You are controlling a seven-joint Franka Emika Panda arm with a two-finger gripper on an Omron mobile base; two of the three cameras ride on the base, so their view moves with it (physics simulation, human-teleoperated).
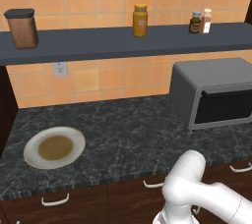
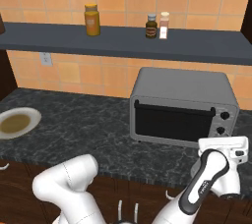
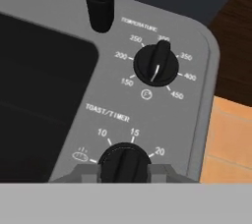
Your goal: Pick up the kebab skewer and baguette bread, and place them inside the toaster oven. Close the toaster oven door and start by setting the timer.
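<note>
Item: toaster oven, grey box on the dark counter under the shelf. Door shut, dark glass, bar handle along its top edge. Skewer and baguette: not discernible through the glass; the plate at the counter's left holds only a brownish centre, so both are judged to be inside.

Controls, right panel: temperature knob above, pointer near the three-hundred mark; timer knob below, under the "TOAST/TIMER" legend, scale reading ten, fifteen, twenty.

Hand: gripper pressed close to the panel, jaws drawn narrow, one dark tip on either side of the timer knob and apparently touching it. Nothing else held. In the right base view the hand sits low in front of the oven's right end.

Step in hand, as judged: setting the timer, last part of the task.

Risks:
- Tips slip round the small knob if the pinch is light; the wrist turns, the knob does not.
- Grip sits low on the knob; an off-centre twist may drag the tips off.
- Turn too small leaves the timer at zero.
- Hand drifting upward would catch the temperature knob instead.
- Pushing inward while turning may shove the oven back on the counter.
</note>
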